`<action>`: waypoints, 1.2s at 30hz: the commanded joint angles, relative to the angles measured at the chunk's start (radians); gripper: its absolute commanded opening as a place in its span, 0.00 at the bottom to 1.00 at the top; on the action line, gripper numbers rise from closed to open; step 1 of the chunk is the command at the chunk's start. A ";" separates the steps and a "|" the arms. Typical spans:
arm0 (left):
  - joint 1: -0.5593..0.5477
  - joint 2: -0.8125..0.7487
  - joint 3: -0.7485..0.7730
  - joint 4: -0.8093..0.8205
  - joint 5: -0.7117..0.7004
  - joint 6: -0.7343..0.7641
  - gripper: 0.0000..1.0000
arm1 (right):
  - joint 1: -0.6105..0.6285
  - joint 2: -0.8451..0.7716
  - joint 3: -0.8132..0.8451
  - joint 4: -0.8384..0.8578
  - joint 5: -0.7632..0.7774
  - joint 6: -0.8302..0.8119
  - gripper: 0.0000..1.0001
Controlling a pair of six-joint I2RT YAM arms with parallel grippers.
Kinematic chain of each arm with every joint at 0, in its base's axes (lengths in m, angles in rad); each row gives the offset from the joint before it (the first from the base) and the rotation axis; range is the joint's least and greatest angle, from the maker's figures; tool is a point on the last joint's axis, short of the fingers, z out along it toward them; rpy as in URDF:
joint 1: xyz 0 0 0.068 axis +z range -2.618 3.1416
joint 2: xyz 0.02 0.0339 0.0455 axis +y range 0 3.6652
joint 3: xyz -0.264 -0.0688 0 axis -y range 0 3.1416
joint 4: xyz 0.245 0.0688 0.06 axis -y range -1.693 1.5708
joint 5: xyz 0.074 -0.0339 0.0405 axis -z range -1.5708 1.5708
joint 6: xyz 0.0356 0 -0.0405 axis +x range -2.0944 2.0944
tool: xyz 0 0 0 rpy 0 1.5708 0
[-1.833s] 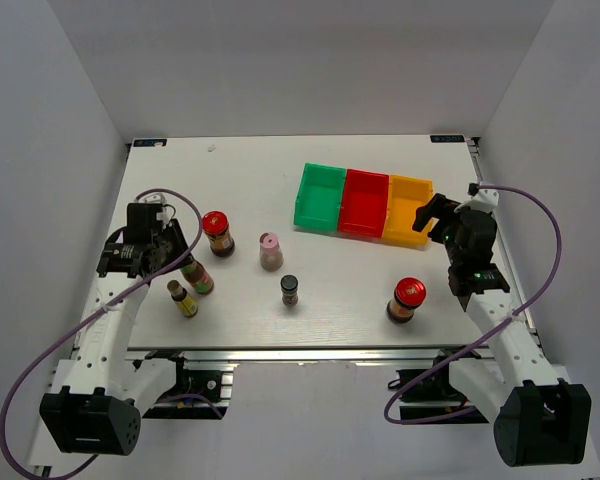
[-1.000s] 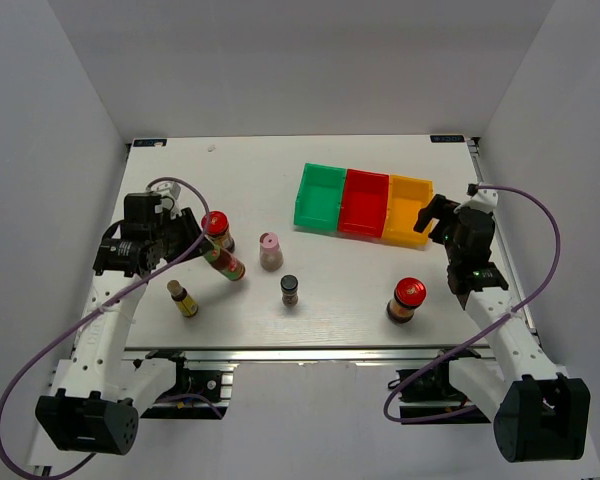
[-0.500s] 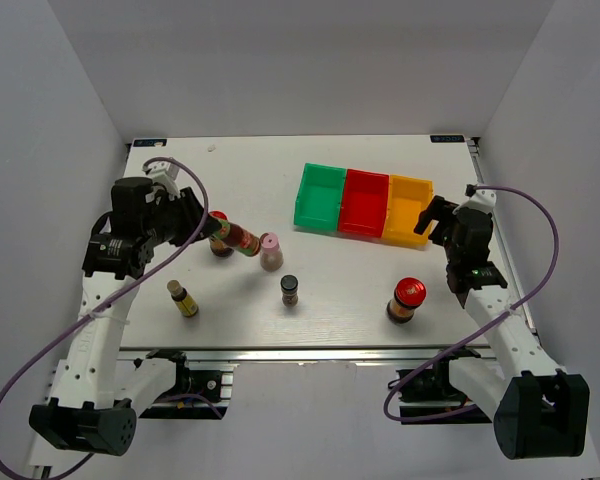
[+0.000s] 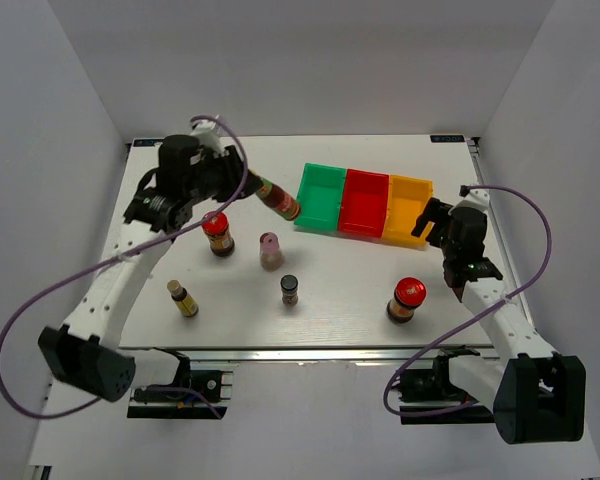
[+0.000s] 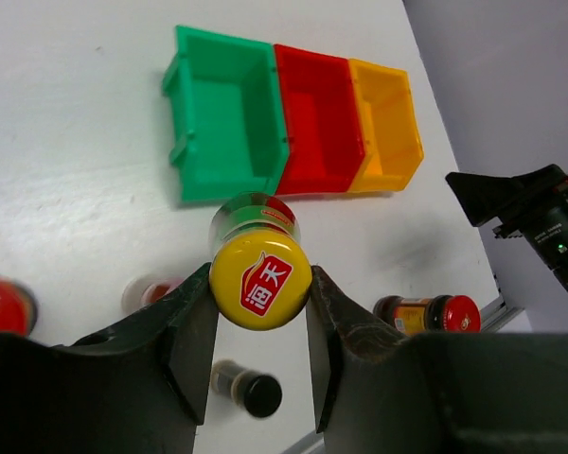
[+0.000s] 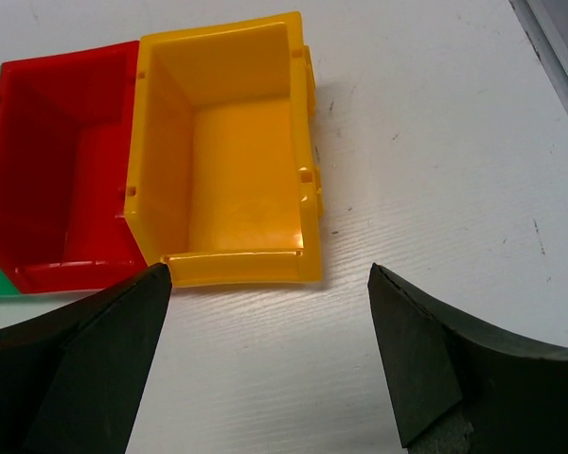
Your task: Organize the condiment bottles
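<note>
My left gripper (image 4: 250,182) is shut on the yellow cap of a slim dark bottle (image 4: 278,199) and holds it tilted in the air by the left side of the green bin (image 4: 320,195). In the left wrist view the cap (image 5: 260,279) sits between the fingers (image 5: 194,345), in front of the green bin (image 5: 227,113). On the table stand a red-lidded jar (image 4: 217,232), a pink-lidded jar (image 4: 270,250), a black-lidded jar (image 4: 290,290), a second slim bottle (image 4: 183,298) and another red-lidded jar (image 4: 405,300). My right gripper (image 4: 427,222) is open and empty by the orange bin (image 6: 227,161).
The green, red (image 4: 365,203) and orange (image 4: 408,210) bins stand side by side at the back right, all empty. The right gripper (image 6: 265,322) hovers over bare table just in front of the orange bin. White walls enclose the table.
My left arm has lifted the slim bottle from the front left and carried it up and right to the green bin's left side. The right arm has barely moved.
</note>
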 commanded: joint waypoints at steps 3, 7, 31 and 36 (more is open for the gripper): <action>-0.123 0.155 0.237 0.158 -0.045 0.038 0.00 | -0.003 0.021 0.041 -0.002 0.030 0.011 0.89; -0.158 0.317 0.389 0.118 -0.131 0.081 0.00 | -0.003 0.033 0.041 0.001 0.033 0.012 0.89; -0.239 0.855 0.841 0.075 -0.266 0.241 0.00 | -0.003 0.008 0.041 -0.024 0.150 -0.008 0.89; -0.258 0.904 0.861 0.103 -0.329 0.282 0.00 | -0.003 0.028 0.050 -0.035 0.164 -0.008 0.89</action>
